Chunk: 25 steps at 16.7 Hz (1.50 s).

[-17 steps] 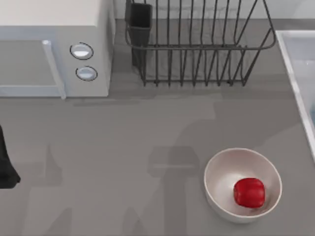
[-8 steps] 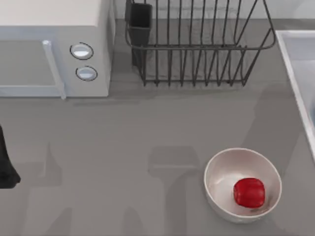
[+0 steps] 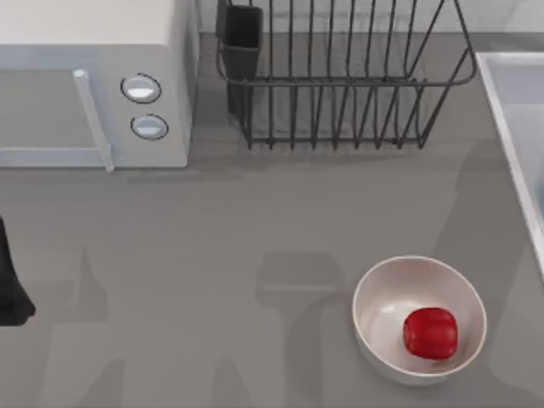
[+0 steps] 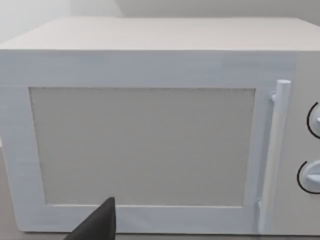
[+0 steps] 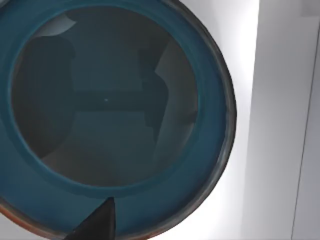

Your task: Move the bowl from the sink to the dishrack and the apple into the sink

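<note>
Nothing on the counter has shifted since the earlier top views except the arm shadows near the sink [image 3: 510, 127], which have slid toward the right edge, while the left arm [image 3: 10, 289] stays parked at the table's left facing the microwave [image 4: 150, 145]. Left to right stand the dishrack [image 3: 340, 76], then the apple [image 3: 430, 332] in the off-white bowl [image 3: 374, 340]. Over the bowl [image 5: 115, 115] in the sink, the right gripper's state I cannot tell, so a descent misaligned with the rim could tip it.
</note>
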{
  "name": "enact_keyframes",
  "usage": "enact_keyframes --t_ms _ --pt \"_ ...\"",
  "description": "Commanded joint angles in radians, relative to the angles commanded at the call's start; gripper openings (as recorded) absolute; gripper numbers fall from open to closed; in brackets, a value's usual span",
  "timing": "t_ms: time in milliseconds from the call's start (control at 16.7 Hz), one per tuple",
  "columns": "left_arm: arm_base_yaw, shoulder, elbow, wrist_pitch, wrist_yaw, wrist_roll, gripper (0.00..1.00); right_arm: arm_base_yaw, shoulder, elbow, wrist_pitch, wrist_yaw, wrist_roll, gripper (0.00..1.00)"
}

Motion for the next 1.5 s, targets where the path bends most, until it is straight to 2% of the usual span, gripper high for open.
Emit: enact_keyframes --t_ms 240,660,900,1500 --pt "0.0 0.0 0.0 0.0 0.0 0.0 1.0 0.004 0.008 -0.013 0.018 0.001 0.003 1.0" --pt "0.0 0.0 0.0 0.0 0.0 0.0 1.0 0.007 0.131 -0.125 0.259 0.003 0.008 1.0" --pt "0.0 0.0 0.0 0.0 0.0 0.0 1.0 0.007 0.139 -0.131 0.27 0.003 0.008 1.0" --pt "0.0 0.0 0.0 0.0 0.0 0.0 1.0 0.007 0.139 -0.131 0.27 0.003 0.008 0.25"
